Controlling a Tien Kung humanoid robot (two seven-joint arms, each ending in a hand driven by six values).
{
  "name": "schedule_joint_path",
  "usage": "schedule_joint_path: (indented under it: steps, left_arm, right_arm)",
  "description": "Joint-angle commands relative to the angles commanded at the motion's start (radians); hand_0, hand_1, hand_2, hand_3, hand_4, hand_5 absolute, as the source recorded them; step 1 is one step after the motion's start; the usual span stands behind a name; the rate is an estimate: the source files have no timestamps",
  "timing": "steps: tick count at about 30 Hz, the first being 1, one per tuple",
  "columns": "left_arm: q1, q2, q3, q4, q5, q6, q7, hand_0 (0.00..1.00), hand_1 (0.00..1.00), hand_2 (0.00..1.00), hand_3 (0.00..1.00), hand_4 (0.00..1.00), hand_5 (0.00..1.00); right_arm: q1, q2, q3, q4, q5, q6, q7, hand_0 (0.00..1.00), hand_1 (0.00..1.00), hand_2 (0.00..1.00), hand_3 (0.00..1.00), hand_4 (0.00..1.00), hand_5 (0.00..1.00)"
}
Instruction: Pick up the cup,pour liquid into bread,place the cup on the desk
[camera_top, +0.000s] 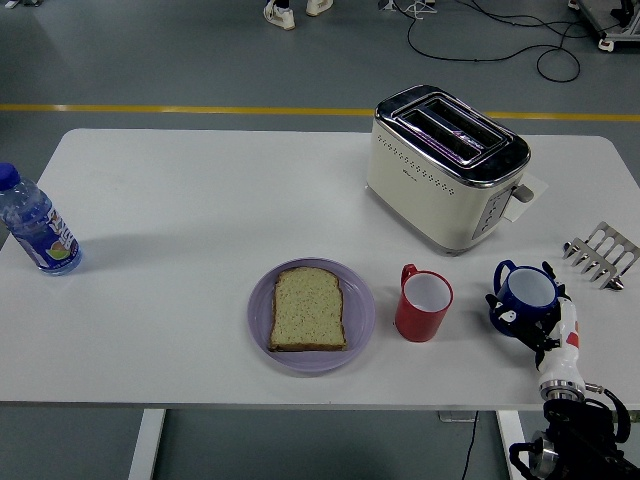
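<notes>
Right hand at bench near-right corner, fingers grasping blue cup; bread mid near edge.

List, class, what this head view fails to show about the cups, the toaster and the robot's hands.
- Blue cup: its near side is hidden by the right hand, so how firm the grip is cannot be judged.
- Both cups: any liquid is not discernible; the red cup shows only a pale interior.
- Toaster: slot depths are hidden by its own walls.
- Left hand: out of frame.
</notes>
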Motion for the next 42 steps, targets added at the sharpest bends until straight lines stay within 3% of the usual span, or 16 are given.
schedule_joint_path:
  steps: [3,4,8,9,15,16,23,30,34,42]
  left_arm:
    - [-0.001,0.0,0.001,0.0,0.0,0.0,0.0,0.646,0.614,0.586,0.527,0.296,0.764]
    - [-0.001,0.0,0.001,0.0,0.0,0.0,0.0,0.646,0.614,0.586,0.527,0.296,0.764]
    - [-0.001,0.0,0.0,-0.001,-0.001,0.0,0.0,0.646,0.614,0.586,0.527,0.296,0.764]
    - [-0.001,0.0,0.0,-0.001,-0.001,0.0,0.0,0.646,0.614,0.586,0.527,0.296,0.764]
    - [-0.001,0.0,0.001,-0.001,0.0,0.0,0.0,0.646,0.614,0.588,0.527,0.296,0.764]
    - [-0.001,0.0,0.0,-0.001,0.0,0.0,0.0,0.646,0.614,0.588,0.527,0.296,0.764]
    - [-0.001,0.001,-0.002,-0.002,0.004,0.0,0.0,0.645,0.613,0.588,0.527,0.296,0.764]
    - [0.0,0.002,-0.004,-0.002,0.005,0.0,0.0,0.646,0.613,0.588,0.527,0.296,0.763]
    - [0.001,0.003,-0.003,-0.003,0.006,0.0,0.001,0.646,0.613,0.587,0.526,0.296,0.762]
    - [0.006,0.004,0.006,-0.001,0.007,-0.001,0.001,0.646,0.613,0.588,0.527,0.296,0.763]
  right_arm:
    - [0.005,0.003,0.001,-0.014,0.011,0.003,0.0,0.797,0.705,0.804,0.833,0.961,0.062]
    - [0.005,0.003,0.003,-0.016,0.017,0.003,0.0,0.62,0.553,0.629,0.663,0.906,0.033]
    - [0.002,0.002,0.017,-0.015,0.031,0.009,0.0,0.62,0.553,0.629,0.663,0.906,0.033]
    - [0.001,0.001,0.02,-0.014,0.033,0.011,0.0,0.508,0.458,0.561,0.569,0.786,0.002]
    - [-0.005,-0.004,0.031,-0.003,0.028,0.032,0.0,0.508,0.458,0.561,0.569,0.786,0.002]
    - [-0.008,-0.006,0.037,0.003,0.027,0.033,0.0,0.416,0.427,0.555,0.552,0.759,0.002]
    - [-0.033,-0.029,0.094,0.065,0.005,0.041,0.0,0.426,0.408,0.551,0.533,0.719,0.002]
    - [-0.09,-0.087,0.166,0.204,-0.081,0.072,-0.009,0.41,0.387,0.542,0.526,0.695,0.002]
    - [-0.115,-0.122,0.207,0.308,-0.158,0.078,-0.069,0.389,0.376,0.535,0.53,0.689,0.002]
    - [-0.113,-0.172,0.303,0.543,-0.362,0.082,-0.372,0.373,0.373,0.533,0.534,0.669,0.002]
